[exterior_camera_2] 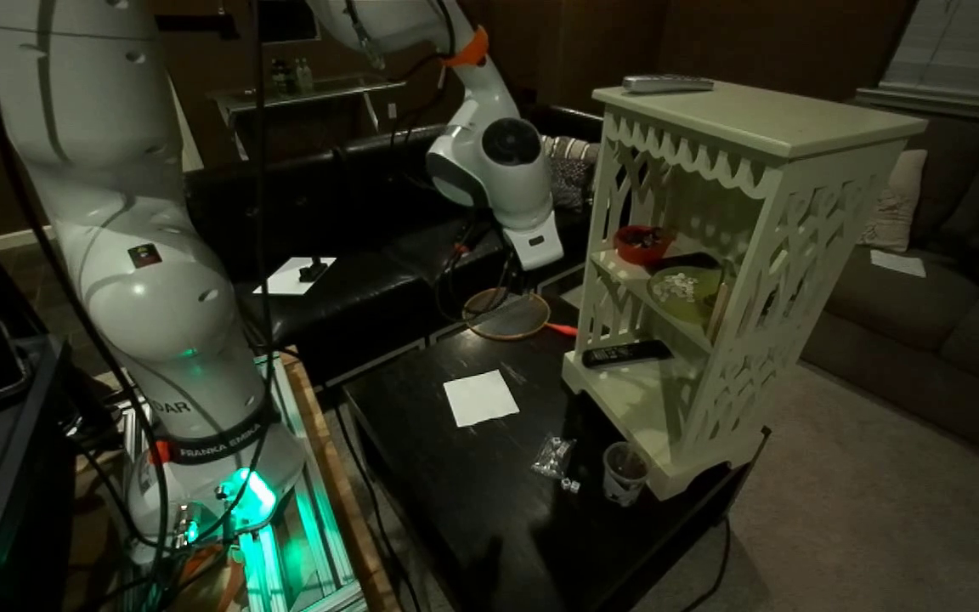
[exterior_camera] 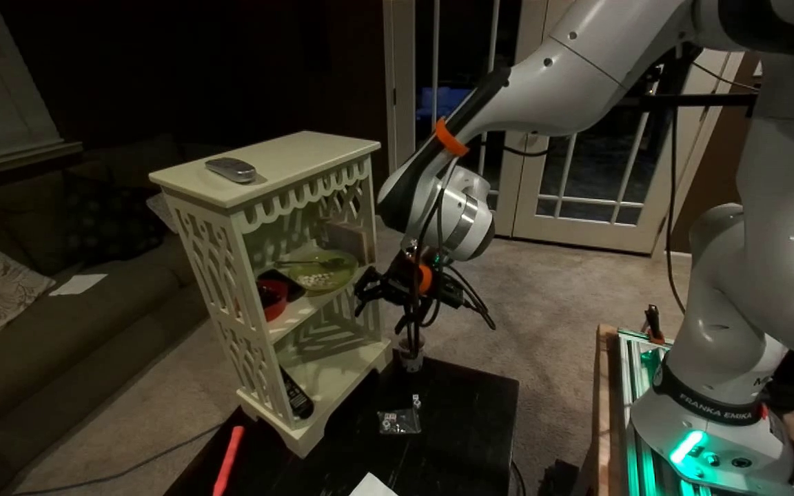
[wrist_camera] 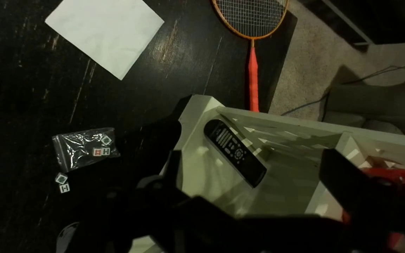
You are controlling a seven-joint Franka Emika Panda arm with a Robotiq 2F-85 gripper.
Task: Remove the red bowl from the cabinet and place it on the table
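Note:
The red bowl (exterior_camera: pixel 274 303) sits on the middle shelf of the cream-white cabinet (exterior_camera: pixel 328 146), near one lattice side, with dark items inside. The bowl (exterior_camera_2: pixel 638 246) and cabinet (exterior_camera_2: pixel 795 119) also show in an exterior view. In the wrist view the bowl (wrist_camera: pixel 399 174) is at the right edge, partly hidden by a finger. My gripper (exterior_camera: pixel 382 313) is before the cabinet's open front, apart from the bowl. In the wrist view its fingers (wrist_camera: pixel 251 156) are spread wide with nothing held. The cabinet stands on the black table (exterior_camera_2: pixel 421 442).
A green plate (exterior_camera: pixel 333 275) with small white pieces is beside the bowl. A black remote (wrist_camera: pixel 236 153) lies on the bottom shelf; a grey remote (exterior_camera: pixel 231 169) lies on top. A cup (exterior_camera_2: pixel 625 476), a plastic bag (exterior_camera_2: pixel 553 457), white paper (exterior_camera_2: pixel 481 398) and a racket (exterior_camera_2: pixel 506 314) are on the table.

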